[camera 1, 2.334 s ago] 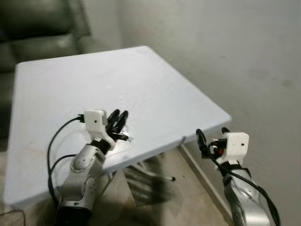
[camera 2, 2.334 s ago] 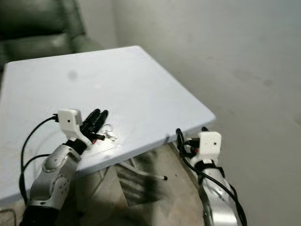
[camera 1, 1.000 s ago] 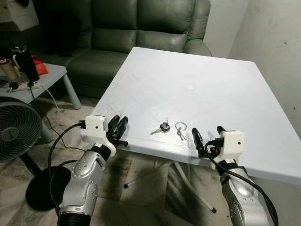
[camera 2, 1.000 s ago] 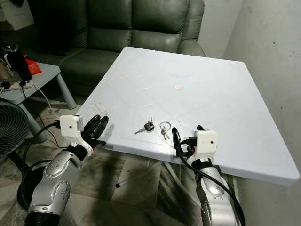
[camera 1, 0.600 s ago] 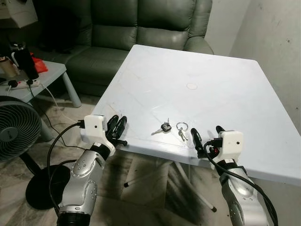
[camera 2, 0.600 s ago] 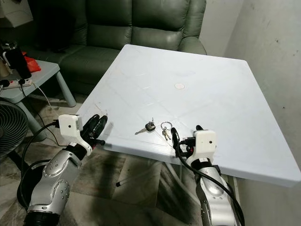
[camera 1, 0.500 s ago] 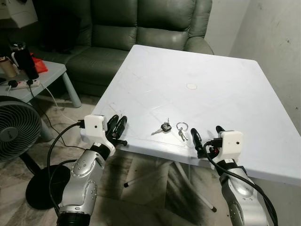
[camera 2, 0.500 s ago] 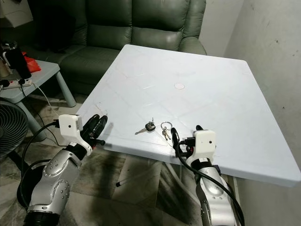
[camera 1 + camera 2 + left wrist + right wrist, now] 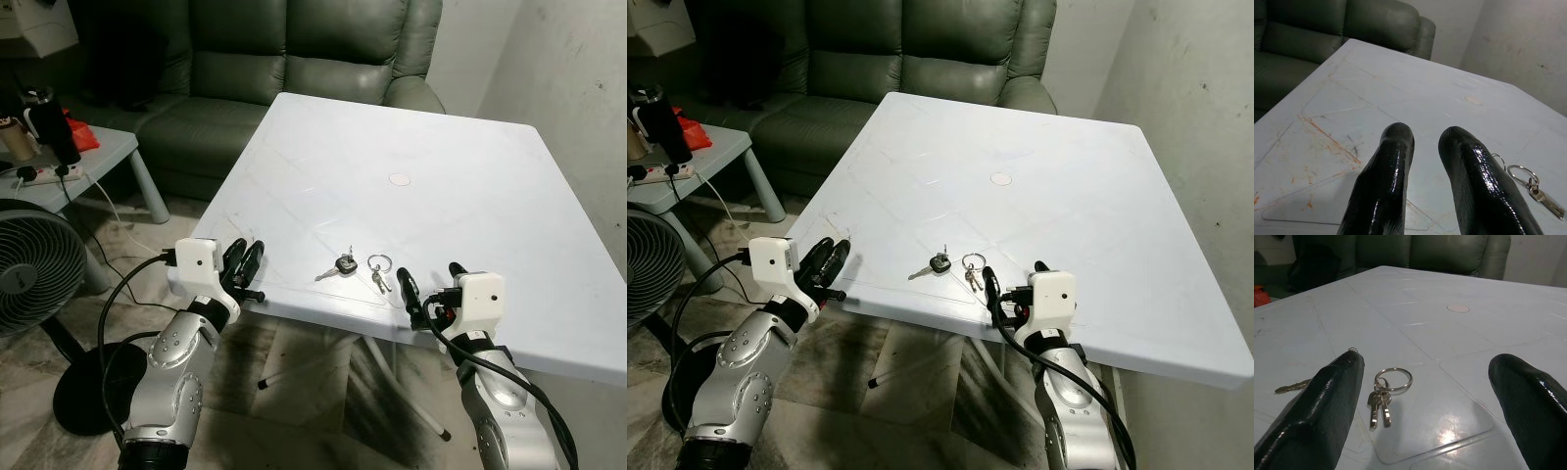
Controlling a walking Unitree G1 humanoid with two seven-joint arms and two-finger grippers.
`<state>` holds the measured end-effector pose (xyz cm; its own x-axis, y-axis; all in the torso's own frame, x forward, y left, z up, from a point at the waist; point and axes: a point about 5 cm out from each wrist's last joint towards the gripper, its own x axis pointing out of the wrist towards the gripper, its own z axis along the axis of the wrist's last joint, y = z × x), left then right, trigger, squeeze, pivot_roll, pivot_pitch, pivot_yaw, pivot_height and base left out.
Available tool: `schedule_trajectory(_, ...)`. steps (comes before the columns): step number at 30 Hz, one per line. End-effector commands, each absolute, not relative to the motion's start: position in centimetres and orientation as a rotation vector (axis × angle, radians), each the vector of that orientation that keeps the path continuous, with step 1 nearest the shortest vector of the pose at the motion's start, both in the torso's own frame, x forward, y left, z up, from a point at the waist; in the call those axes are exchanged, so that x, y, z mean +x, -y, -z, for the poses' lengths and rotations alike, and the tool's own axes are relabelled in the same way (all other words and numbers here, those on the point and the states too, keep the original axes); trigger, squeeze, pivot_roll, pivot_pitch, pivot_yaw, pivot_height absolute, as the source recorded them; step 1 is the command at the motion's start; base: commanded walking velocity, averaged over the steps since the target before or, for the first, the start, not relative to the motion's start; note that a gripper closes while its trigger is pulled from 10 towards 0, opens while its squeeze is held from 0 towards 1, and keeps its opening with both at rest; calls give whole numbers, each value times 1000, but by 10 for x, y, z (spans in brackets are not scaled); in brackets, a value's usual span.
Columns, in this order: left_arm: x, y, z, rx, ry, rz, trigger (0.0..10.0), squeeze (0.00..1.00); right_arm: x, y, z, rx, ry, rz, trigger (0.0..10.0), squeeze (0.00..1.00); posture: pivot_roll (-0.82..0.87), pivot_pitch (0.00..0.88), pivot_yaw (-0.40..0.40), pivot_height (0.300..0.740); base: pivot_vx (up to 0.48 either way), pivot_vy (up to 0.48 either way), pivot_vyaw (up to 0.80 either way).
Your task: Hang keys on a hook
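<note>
A key ring with small keys (image 9: 378, 266) lies near the front edge of the white table (image 9: 411, 137), and a black-headed key (image 9: 343, 264) lies just to its left. My right gripper (image 9: 431, 281) is at the table edge just in front of and to the right of the ring. It is open wide, and in the right wrist view the ring (image 9: 1393, 379) lies on the table between and beyond its fingers (image 9: 1327, 401). My left gripper (image 9: 246, 258) hovers at the table's front left corner. Its fingers (image 9: 1391, 166) are close together and hold nothing.
A green sofa (image 9: 294, 49) stands behind the table. A floor fan (image 9: 34, 264) and a low side table (image 9: 88, 157) with a bottle and a power strip are at the left. A bare wall (image 9: 568, 88) runs along the right. Table legs (image 9: 323, 352) show underneath.
Since 2.3 s ago the whole view has swung from the table corner by the wall to the sofa side. Over the last second both arms and the keys have stayed almost still.
</note>
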<state>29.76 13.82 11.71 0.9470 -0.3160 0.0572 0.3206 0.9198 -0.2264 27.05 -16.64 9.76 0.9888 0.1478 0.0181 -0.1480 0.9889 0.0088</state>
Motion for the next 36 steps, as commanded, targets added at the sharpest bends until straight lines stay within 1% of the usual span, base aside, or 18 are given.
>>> schedule_trajectory(1,300,-138,-120,-226,22,327,10000,0,272,164,-99,7,21,-164,10000,0,-65,7,-46,740,0,0,0)
schedule_trajectory(18,298,-136,-118,-231,18,330,10000,0,272,162,-99,2,18,-195,10000,0,-54,0,-59,740,0,0,0)
schedule_trajectory(36,298,-134,-119,-228,16,344,10000,0,271,160,-98,3,19,-203,10000,0,-59,0,-54,740,0,263,0)
